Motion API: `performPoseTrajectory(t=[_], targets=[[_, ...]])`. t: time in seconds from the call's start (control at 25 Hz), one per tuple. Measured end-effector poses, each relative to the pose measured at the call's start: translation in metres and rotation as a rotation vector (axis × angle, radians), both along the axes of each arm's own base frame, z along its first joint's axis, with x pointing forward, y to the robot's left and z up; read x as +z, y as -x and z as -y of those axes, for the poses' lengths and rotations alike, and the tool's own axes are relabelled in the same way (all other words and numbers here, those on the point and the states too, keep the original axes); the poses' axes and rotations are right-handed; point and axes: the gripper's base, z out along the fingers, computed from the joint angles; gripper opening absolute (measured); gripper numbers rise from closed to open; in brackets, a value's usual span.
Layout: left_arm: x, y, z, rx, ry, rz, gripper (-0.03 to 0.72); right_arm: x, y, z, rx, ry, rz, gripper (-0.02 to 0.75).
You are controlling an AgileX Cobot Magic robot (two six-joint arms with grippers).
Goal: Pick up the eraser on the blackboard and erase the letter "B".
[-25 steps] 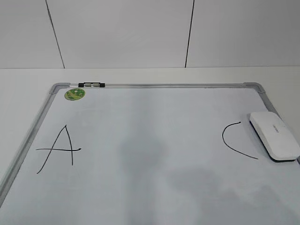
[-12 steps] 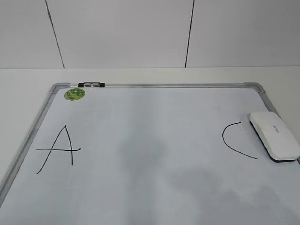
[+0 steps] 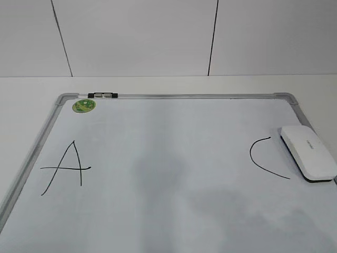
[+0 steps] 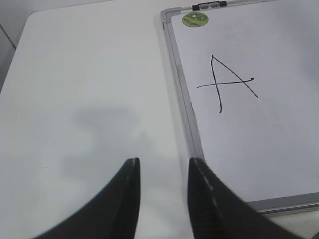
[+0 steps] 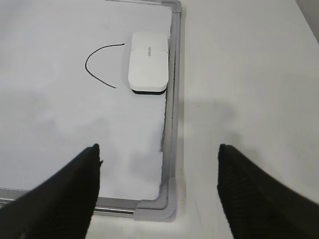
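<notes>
No B shows between the A and C, so the wipe looks done: the eraser (image 5: 148, 61) lies flat on the whiteboard (image 5: 172, 124) against its right frame, right pincer (image 5: 158, 152) spread wide nearby and holding nothing.

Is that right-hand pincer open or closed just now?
Open. In the right wrist view the right pincer shows its two dark fingers spread wide apart, empty, with the eraser lying untouched on the whiteboard.
</notes>
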Motion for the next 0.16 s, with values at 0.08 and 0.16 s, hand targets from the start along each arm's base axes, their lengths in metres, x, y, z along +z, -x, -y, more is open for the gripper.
performPoseTrajectory(t=[0.08, 0.16], targets=[[0.0000, 0.0000, 0.0000, 0.000, 0.000, 0.000, 0.244, 0.0000, 0.0000, 0.0000, 0.000, 0.000, 0.000, 0.587], [0.0000, 0.0000, 0.0002, -0.001, 0.002, 0.000, 0.244, 0.0000, 0.0000, 0.0000, 0.000, 0.000, 0.000, 0.586]])
